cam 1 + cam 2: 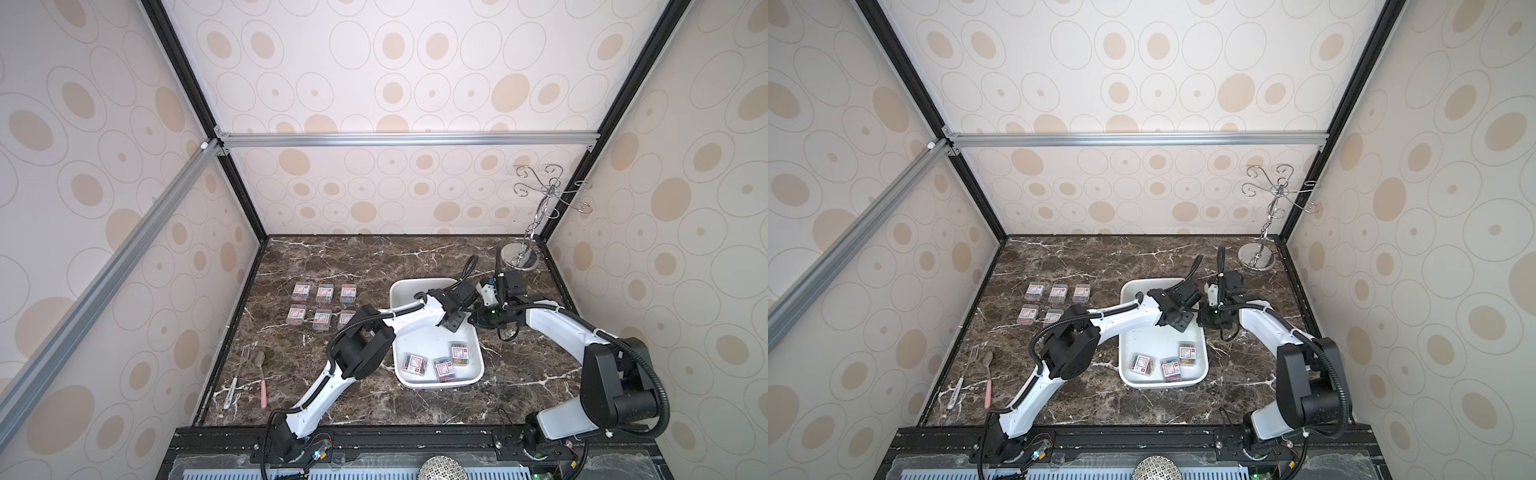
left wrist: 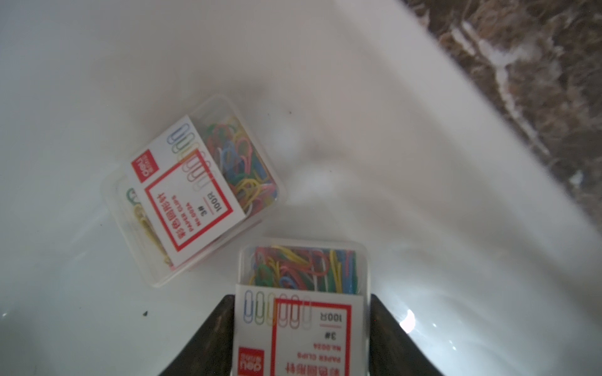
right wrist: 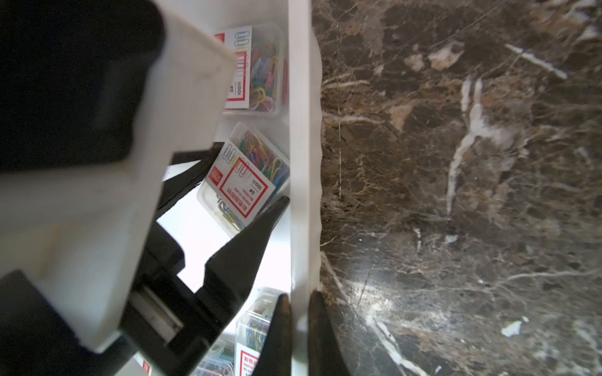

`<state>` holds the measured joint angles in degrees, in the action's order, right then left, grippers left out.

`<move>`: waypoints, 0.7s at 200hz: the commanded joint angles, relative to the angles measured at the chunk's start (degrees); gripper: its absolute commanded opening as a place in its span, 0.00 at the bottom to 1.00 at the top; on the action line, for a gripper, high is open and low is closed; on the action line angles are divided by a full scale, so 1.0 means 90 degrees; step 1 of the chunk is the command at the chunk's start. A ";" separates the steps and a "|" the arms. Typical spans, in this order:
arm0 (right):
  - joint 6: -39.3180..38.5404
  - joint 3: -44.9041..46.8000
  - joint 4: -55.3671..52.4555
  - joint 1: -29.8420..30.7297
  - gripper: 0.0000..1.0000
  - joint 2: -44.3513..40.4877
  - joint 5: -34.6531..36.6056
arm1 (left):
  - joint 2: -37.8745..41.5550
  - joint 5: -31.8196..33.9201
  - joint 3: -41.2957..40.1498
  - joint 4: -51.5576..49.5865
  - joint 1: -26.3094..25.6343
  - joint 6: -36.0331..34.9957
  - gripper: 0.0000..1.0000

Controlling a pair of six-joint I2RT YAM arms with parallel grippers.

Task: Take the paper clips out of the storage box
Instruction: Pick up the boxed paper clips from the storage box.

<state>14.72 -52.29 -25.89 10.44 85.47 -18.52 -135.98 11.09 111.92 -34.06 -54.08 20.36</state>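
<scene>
The storage box (image 1: 400,291) is a white tray in the middle of the marble table. Three boxes of paper clips (image 1: 444,369) lie at its near end in both top views. My left gripper (image 2: 301,325) reaches into the tray, its dark fingers (image 2: 215,338) pressed on both sides of a labelled box of paper clips (image 2: 303,270). Another box (image 2: 195,188) lies loose just beyond it. My right gripper (image 3: 299,325) is shut on the tray's right rim (image 3: 299,130). Its wrist view shows the left gripper's fingers (image 3: 260,228) around the held box (image 3: 244,175).
Six boxes of clips (image 1: 324,293) stand in two rows on the table left of the tray. A white-handled fork (image 1: 243,361) and a pink-handled spoon (image 1: 262,374) lie front left. A chrome hook stand (image 1: 521,257) rises back right.
</scene>
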 commanded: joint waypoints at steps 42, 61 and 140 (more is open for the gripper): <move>-0.0156 0.0098 -0.0132 0.0032 0.07 -0.0013 0.0016 | 0.0144 0.0204 0.0223 -0.0381 0.0082 -0.0161 0.58; -0.0150 0.0108 -0.0116 0.0032 0.07 -0.0006 0.0017 | 0.0261 0.0213 0.0171 -0.0423 0.0082 -0.0182 0.58; -0.0111 0.0200 0.0000 0.0032 0.07 0.0011 -0.0006 | 0.0858 0.0135 -0.0330 -0.0356 0.0149 -0.0207 0.57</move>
<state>14.72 -52.27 -25.82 10.44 85.47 -18.44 -132.18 11.68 109.73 -36.16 -53.78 19.62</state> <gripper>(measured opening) 0.082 0.577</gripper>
